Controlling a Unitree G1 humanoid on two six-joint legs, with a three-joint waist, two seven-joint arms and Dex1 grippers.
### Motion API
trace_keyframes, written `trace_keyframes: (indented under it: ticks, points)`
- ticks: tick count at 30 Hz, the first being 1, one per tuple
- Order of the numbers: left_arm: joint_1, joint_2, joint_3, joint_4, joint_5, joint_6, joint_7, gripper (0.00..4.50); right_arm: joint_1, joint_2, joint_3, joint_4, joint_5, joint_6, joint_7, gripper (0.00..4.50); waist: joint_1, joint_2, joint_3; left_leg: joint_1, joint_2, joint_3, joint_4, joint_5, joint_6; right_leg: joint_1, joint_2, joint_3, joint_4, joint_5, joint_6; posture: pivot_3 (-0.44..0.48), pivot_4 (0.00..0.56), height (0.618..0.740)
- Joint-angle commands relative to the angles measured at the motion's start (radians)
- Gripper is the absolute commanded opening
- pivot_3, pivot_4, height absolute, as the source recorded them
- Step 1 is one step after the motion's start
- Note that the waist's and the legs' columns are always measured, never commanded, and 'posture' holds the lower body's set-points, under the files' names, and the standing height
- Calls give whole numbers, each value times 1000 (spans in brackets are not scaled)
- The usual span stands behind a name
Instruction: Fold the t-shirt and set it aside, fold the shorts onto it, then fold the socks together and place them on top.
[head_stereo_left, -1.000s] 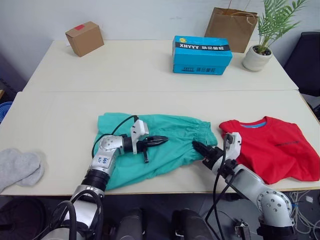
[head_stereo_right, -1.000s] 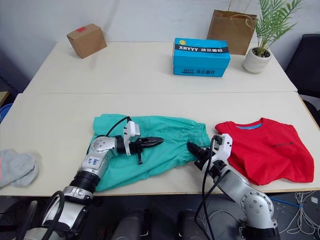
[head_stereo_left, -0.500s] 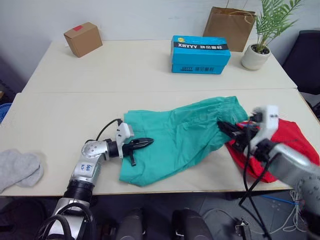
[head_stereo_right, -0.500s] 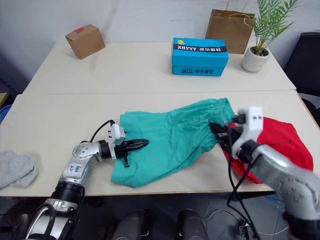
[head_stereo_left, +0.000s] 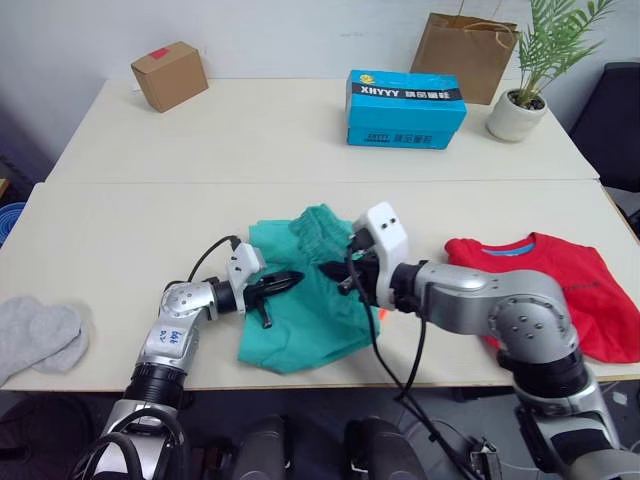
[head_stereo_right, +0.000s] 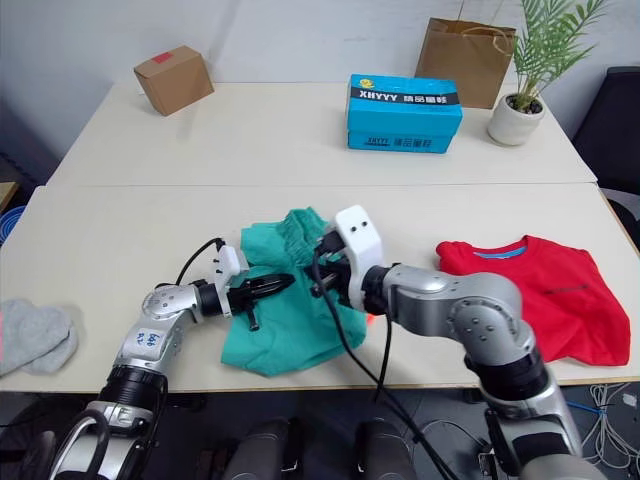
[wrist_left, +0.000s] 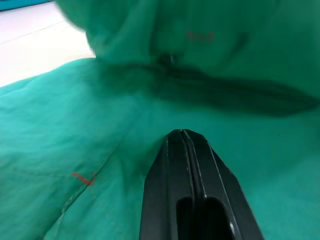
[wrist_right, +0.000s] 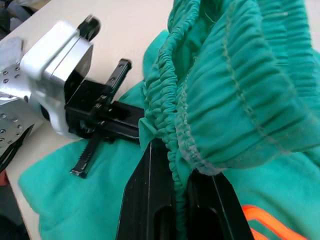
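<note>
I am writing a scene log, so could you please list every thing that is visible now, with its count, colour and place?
shorts: one, teal-green, front table, centre, partly folded over
t-shirt: one, red, front table, right of the shorts
socks: a pair, light grey, front table, far left edge
cardboard box: one, brown, back table, left
blue box: one, blue, back table, centre
paper bag: one, brown, back table, right
potted plant: one, green in white pot, back table, far right
left claw: black, shut, pressing on the shorts
right claw: black, shut on the shorts' waistband
</note>
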Motion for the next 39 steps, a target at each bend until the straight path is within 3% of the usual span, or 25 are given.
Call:
trace_keyframes:
  ticks: [1,5,6,11,17,19,23,26,28,30,32,36,39]
  points:
    - [45,12,38,-41,-34,36,18,0,18,57,1,16,-53,-12,16,27,-3,0,0,0,0,0,0,0,0,0,0,0,0,0,0,0,150,740]
    - [120,22,90,-95,-86,23,5,0,34,159,25,103,-116,-36,92,27,-23,0,0,1,1,0,-2,0,0,0,1,0,1,0,0,0,150,740]
    - [126,15,101,-97,-93,12,15,0,42,171,26,112,-123,-32,112,558,-24,0,0,1,1,0,-2,0,0,0,1,0,1,0,0,0,150,740]
    - [157,10,119,-85,-101,-26,15,0,26,209,-2,116,-143,-103,325,2152,-24,0,0,1,0,0,-2,0,0,0,0,0,1,0,0,0,150,740]
    - [218,-20,245,-178,-233,39,98,0,12,11,-44,79,-64,-59,756,4290,-23,0,0,1,1,0,-2,-1,1,0,0,0,0,0,0,0,150,740]
    - [273,-5,309,-255,-284,90,139,0,35,-60,-88,87,-66,-83,858,4290,-23,0,0,1,0,0,-2,-2,2,0,0,0,-1,0,0,0,150,740]
    - [364,36,399,-390,-381,188,176,0,78,-88,-143,137,-164,-216,929,4290,-25,0,0,1,1,0,-2,-3,1,0,0,0,-2,0,0,0,150,740]
    - [392,89,452,-517,-507,317,194,0,125,-74,-94,181,-372,-425,969,3705,-24,-1,0,1,1,0,-2,-2,1,0,0,0,-1,0,0,0,150,740]
    - [376,116,457,-569,-567,386,214,0,144,-65,-41,205,-481,-520,997,3029,-20,-1,0,1,1,0,-2,-2,1,0,0,0,-1,0,0,0,150,740]
    - [291,157,395,-637,-620,477,222,0,168,-53,76,268,-683,-703,1017,2302,-13,-1,0,1,0,-1,-2,-2,0,1,0,0,-1,0,0,0,150,740]
    - [192,171,302,-665,-617,533,217,0,185,9,113,325,-780,-825,991,1619,-1,-1,0,1,0,-1,-1,-1,-2,1,0,0,-1,0,0,0,150,740]
    - [56,154,98,-552,-442,485,157,0,194,89,130,416,-901,-985,967,169,-1,-1,0,2,-2,1,-1,2,-6,1,0,1,-1,1,1,0,150,740]
    - [-46,89,-39,-355,-261,376,165,0,217,110,152,447,-945,-1047,986,44,1,-1,0,2,-1,2,-1,2,-7,1,2,1,-1,1,1,0,150,740]
